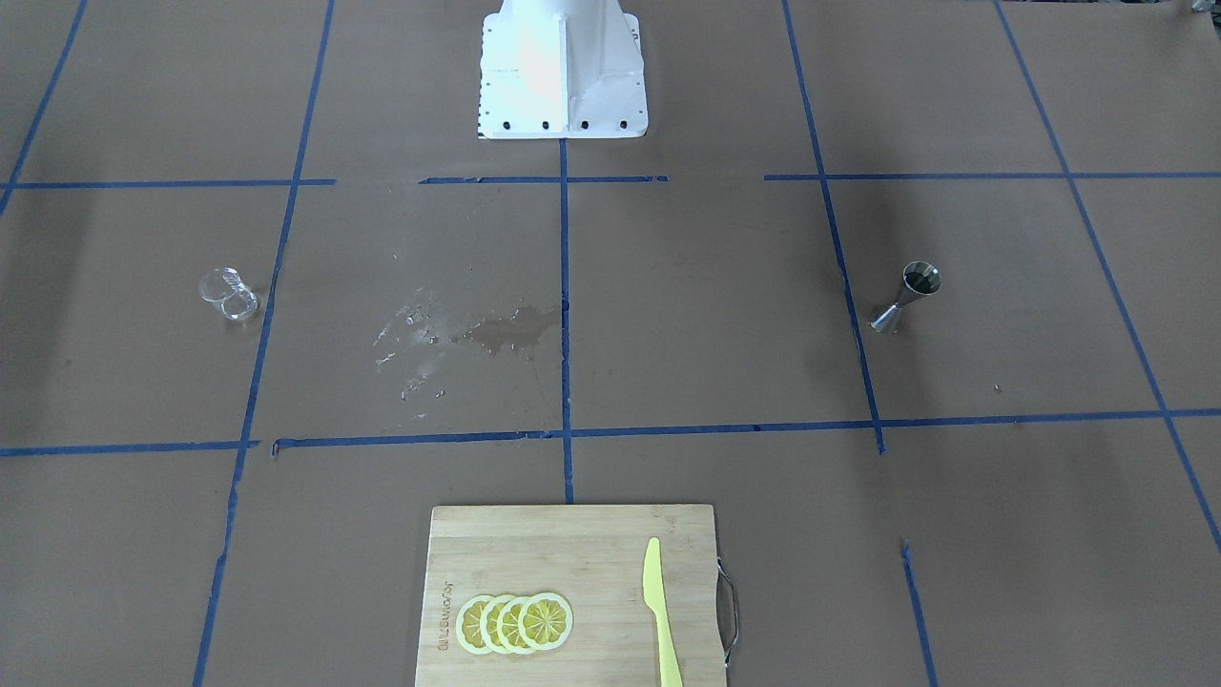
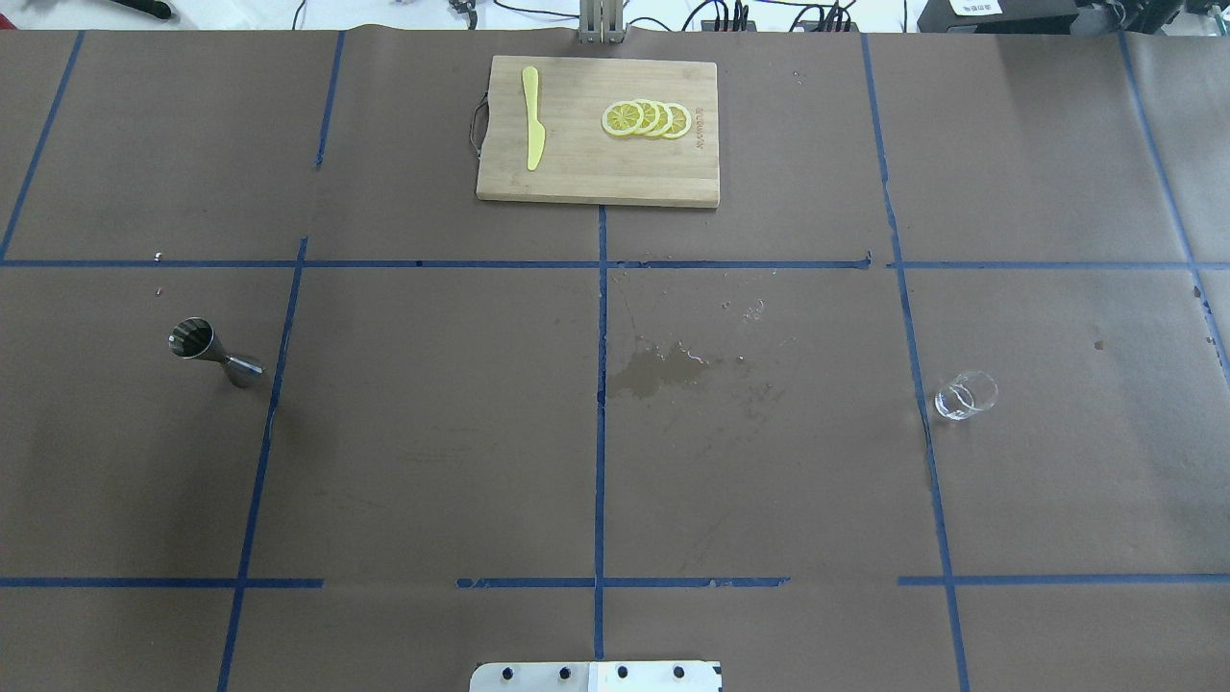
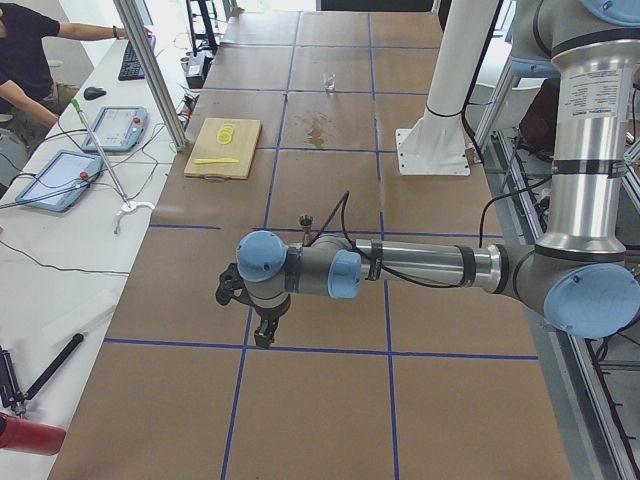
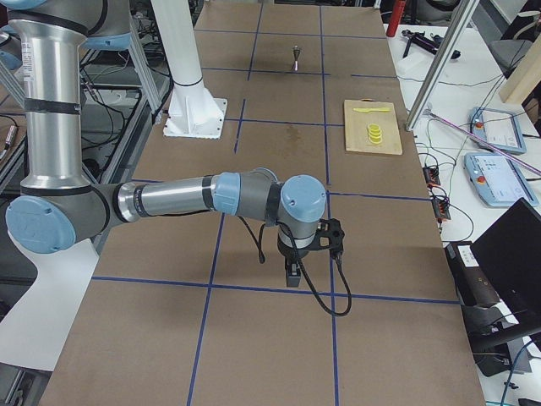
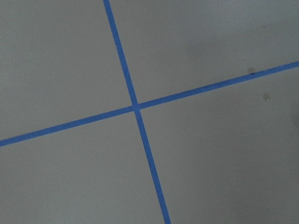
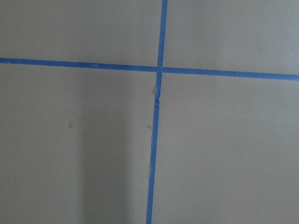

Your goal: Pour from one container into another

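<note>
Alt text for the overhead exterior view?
A steel jigger stands left and a clear glass cup right on a brown, blue-taped table, a wet stain between them. At the far edge, a cutting board holds lemon slices and a yellow knife.

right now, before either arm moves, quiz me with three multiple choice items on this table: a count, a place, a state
1. How many lemon slices lie on the cutting board?
A two
B four
C six

2. Where does the jigger stand?
A on the cutting board
B inside a bowl
C on the robot's left side of the table

3. What state is the glass cup in?
A standing free, with nothing holding it
B gripped by fingers
C lying on the cutting board

Answers:
1 B: four overlapping slices show in a row.
2 C: it is upright in the left half of the overhead view.
3 A: it stands alone on the table, and no arm shows near it in the overhead view.
</note>
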Controlling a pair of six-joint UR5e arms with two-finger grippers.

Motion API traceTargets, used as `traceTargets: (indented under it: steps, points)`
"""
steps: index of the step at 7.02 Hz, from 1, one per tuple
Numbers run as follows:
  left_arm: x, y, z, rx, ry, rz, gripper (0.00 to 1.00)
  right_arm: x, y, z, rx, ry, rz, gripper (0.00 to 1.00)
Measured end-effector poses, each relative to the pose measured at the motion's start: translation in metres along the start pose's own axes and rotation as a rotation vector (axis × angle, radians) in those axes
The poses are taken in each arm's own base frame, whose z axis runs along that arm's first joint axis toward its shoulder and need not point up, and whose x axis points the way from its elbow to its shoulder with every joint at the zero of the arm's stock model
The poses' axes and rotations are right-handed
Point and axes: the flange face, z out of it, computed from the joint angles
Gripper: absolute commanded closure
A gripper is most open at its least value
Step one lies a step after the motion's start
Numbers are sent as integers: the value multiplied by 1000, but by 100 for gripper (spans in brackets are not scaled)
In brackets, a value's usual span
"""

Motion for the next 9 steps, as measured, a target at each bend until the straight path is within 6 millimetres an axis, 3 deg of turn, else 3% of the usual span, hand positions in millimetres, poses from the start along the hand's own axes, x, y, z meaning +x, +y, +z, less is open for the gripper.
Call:
traceTargets:
  steps: [4, 6, 8, 9]
  points:
    - [-4, 0, -3, -3, -74, -32, 0, 30, 9, 17, -4, -53, 68, 0]
    - [-4, -2, -4, 11, -81, -20, 0, 33, 2, 14, 61, -3, 102, 0]
    - [-3, -3, -5, 19, -83, -12, 0, 33, -11, 30, 106, 23, 133, 0]
    - [-3, -4, -5, 20, -83, -11, 0, 23, -19, 40, 96, 23, 130, 0]
